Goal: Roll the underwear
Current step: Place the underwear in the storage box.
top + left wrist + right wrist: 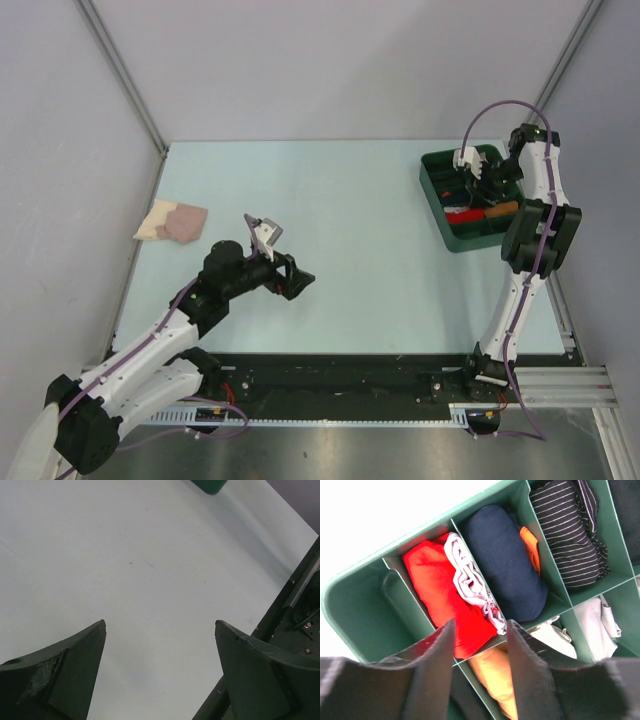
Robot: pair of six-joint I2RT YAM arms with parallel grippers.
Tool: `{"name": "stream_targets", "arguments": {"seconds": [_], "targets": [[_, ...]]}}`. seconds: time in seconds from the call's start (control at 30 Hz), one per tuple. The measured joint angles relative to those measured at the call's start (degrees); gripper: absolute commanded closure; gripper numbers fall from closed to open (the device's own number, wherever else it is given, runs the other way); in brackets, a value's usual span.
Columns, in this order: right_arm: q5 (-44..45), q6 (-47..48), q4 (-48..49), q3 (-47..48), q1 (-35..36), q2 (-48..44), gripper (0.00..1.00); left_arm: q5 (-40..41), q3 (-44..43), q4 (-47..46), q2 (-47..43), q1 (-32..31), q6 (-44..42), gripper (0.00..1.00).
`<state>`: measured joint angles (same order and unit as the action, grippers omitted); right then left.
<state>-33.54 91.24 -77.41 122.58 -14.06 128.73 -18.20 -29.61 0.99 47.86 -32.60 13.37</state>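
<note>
The right jaws hang partly apart over a green bin (pixel 350 595) of rolled clothes. The underwear (pixel 437 590) lies bunched in one compartment just ahead of and beneath them, its near end showing in the gap between them; whether they touch it I cannot tell. The left jaws stand wide apart, holding nothing, over bare table (pixel 150 555), well apart from the bin.

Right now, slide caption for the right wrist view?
Right hand over red, white-trimmed underwear in one compartment of a green divided bin, beside a navy garment and a striped garment.
</note>
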Motion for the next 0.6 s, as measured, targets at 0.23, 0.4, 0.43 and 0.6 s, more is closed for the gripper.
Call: {"name": "stream_targets", "arguments": {"seconds": [0.23,0.4,0.43,0.6], "targets": [[0.87,-1.6,0.15,0.0,0.07,1.53,0.66,0.0,0.0,0.33,-0.02,0.0,-0.33,0.06],[1.7,-2.32,1.18,-1.99,-0.02,3.98,0.66,0.0,0.0,0.5,-0.02,0.0,-0.35,0.06],[1.68,-2.58,1.42,-2.14,-0.13,4.26,0.66,-0.02,0.0,0.52,0.0,0.0,-0.35,0.06],[1.18,-4.42,1.09,-0.79,-0.57,4.37,0.62,0.0,-0.22,1.33,-0.04,0.0,-0.35,0.06]]}}
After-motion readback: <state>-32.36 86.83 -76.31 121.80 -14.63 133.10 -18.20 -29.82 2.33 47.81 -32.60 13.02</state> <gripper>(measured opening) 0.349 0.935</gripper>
